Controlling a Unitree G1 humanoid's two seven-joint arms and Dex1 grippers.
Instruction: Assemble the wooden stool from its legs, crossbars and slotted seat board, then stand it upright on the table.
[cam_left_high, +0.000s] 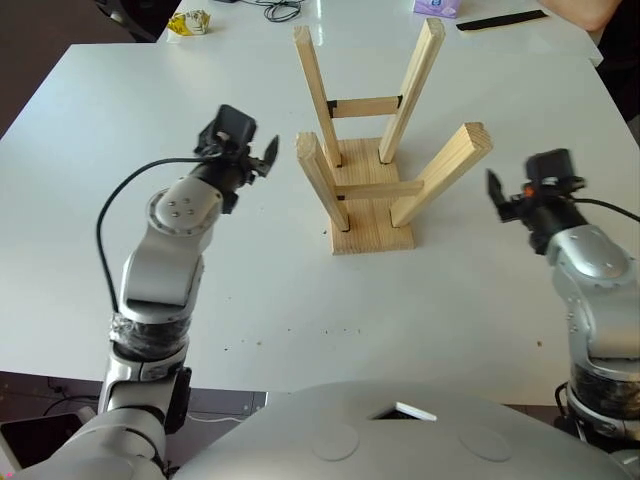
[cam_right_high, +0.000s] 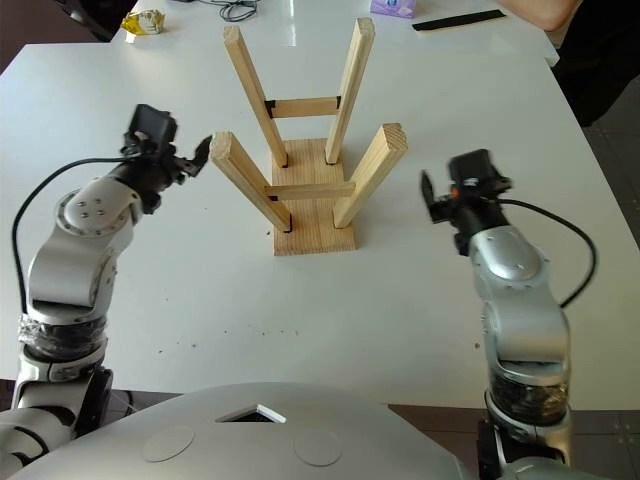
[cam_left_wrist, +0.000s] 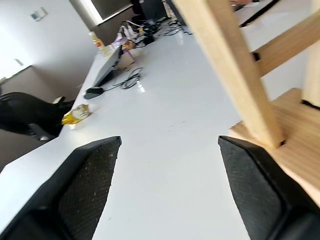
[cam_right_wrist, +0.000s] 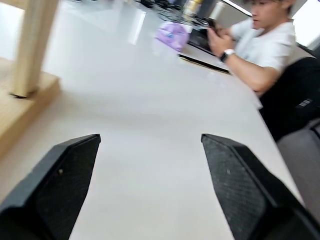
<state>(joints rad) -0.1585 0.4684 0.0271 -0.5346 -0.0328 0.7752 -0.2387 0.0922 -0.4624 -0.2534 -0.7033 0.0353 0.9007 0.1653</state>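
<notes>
Stool (cam_left_high: 372, 236) sits upside down mid-table (cam_left_high: 300, 310), somewhat toward the far edge. Seat board (cam_right_high: 312, 240) lies flat on the table and four legs (cam_left_high: 415, 85) stick up, splayed outward. Two crossbars are in place: one (cam_left_high: 365, 106) joins the far pair of legs, the other (cam_left_high: 378, 189) joins the near pair.

Left gripper (cam_left_high: 264, 157) hovers on the stool's left side, just beside the near-left leg (cam_left_high: 322, 180), not touching it. Its fingers (cam_left_wrist: 85, 185) are spread wide with nothing between them, just table surface showing in the gap.

Right gripper (cam_right_high: 437, 203) hovers on the stool's right side, near the near-right leg (cam_right_high: 368, 175) but with a clear gap. Its fingers (cam_right_wrist: 240, 185) are also spread apart and empty.

Along the far edge: yellow packet (cam_left_high: 188, 23) toward the far-left corner, purple pack (cam_left_high: 437, 7) and black strip (cam_left_high: 500, 21) toward the far right.
</notes>
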